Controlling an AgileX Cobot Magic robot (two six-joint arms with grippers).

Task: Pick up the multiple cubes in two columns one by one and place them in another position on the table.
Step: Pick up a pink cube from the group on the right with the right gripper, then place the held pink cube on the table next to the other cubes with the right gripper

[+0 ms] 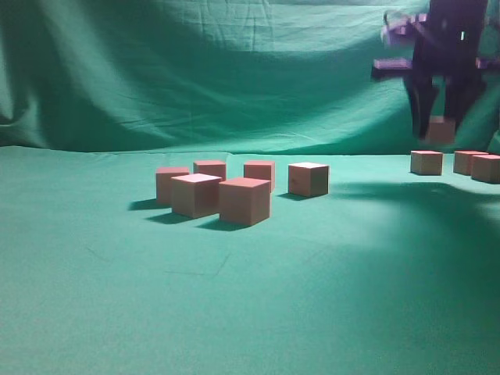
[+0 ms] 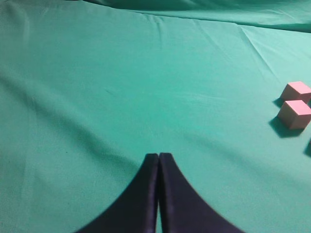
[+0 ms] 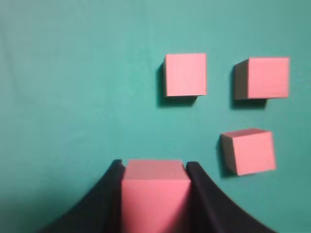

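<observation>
My right gripper (image 1: 440, 117) hangs above the table (image 1: 328, 297) at the far right, shut on one pinkish-red cube (image 1: 441, 133). The right wrist view shows that cube (image 3: 154, 194) pressed between both dark fingers of the right gripper (image 3: 151, 167). Below it, three cubes (image 3: 185, 74) (image 3: 265, 77) (image 3: 249, 150) lie on the green cloth. The same three cubes (image 1: 426, 162) (image 1: 469, 162) (image 1: 486, 168) sit at the right of the exterior view. Several more cubes (image 1: 244, 200) are grouped in the middle. My left gripper (image 2: 159, 156) is shut and empty, low over bare cloth.
A draped green backdrop (image 1: 195, 70) rises behind the table. In the left wrist view, two cubes (image 2: 296, 91) (image 2: 294, 114) lie at the right edge, well away from the left gripper. Bare cloth spreads in front of the middle group.
</observation>
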